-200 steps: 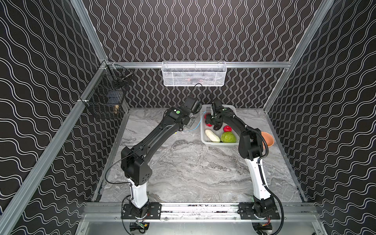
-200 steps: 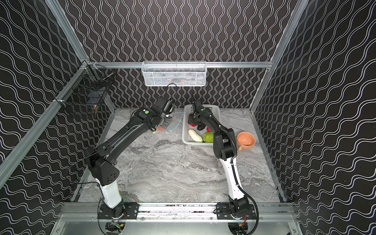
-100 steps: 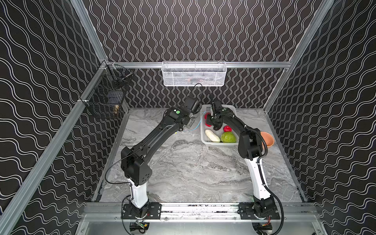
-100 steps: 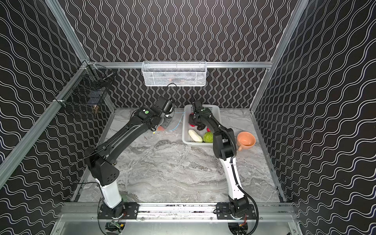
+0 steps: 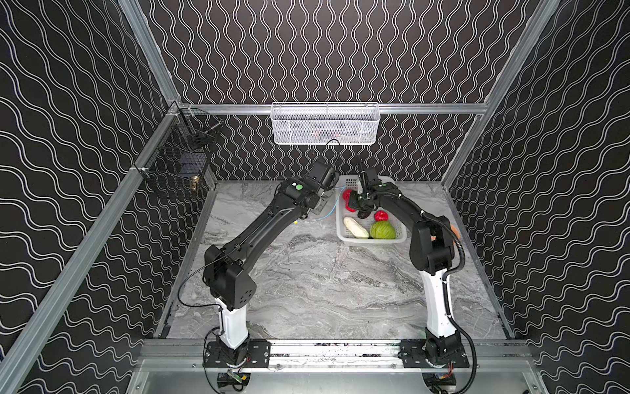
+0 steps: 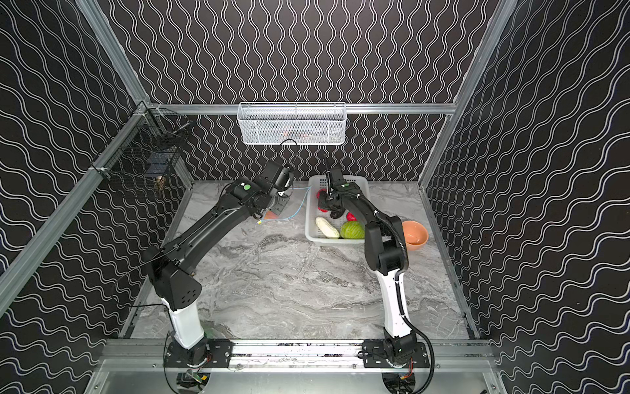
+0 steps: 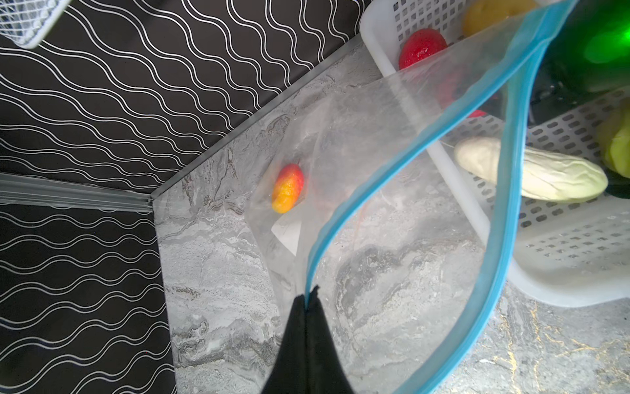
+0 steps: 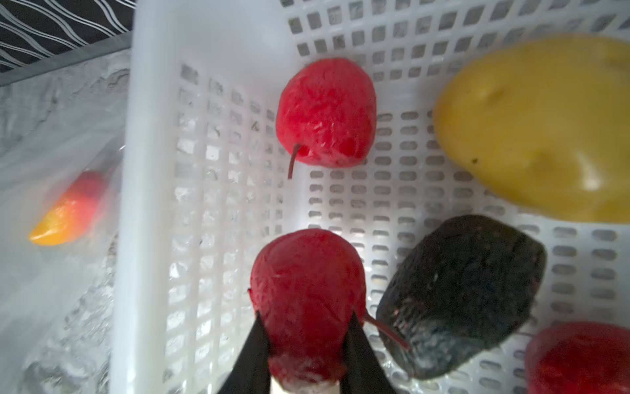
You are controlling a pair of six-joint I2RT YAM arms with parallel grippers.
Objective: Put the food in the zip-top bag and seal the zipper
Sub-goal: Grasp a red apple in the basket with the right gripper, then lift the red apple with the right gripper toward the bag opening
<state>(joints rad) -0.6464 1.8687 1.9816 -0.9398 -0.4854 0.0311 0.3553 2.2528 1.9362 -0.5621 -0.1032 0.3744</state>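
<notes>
The right gripper [image 8: 305, 324] angles down into the white perforated plastic basket [image 8: 146, 170], jaws clamping a round red toy fruit [image 8: 306, 279]; the left gripper [image 7: 308, 300] pinches the light-blue zipper strip [image 7: 509, 211] of the clear plastic bag [image 7: 358, 136].

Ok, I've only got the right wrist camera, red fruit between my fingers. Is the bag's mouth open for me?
Observer: Yes. The left end effector is shut on the blue zipper of the bag, and the two zipper sides stand well apart, beside the basket.
Operator: Besides the red fruit I'm on, what's in the basket outside my frame?
Observer: A white long vegetable and a green cabbage, at the end nearer the arms' bases.
</notes>
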